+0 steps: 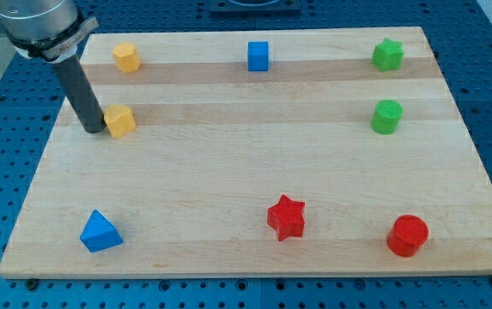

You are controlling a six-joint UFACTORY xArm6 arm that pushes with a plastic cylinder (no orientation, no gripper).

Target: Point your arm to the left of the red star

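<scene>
The red star point(286, 217) lies on the wooden board point(228, 172) near the view's bottom, right of centre. My tip point(94, 130) rests on the board at the view's upper left, far from the star, touching or nearly touching the left side of a yellow block point(120, 120). The rod rises from the tip toward the view's top left corner.
A second yellow block point(126, 57) and a blue cube point(258, 56) sit along the top edge. A green star point(387, 55) and green cylinder point(386, 116) are at the right. A red cylinder point(408, 235) is bottom right, a blue triangle point(100, 232) bottom left.
</scene>
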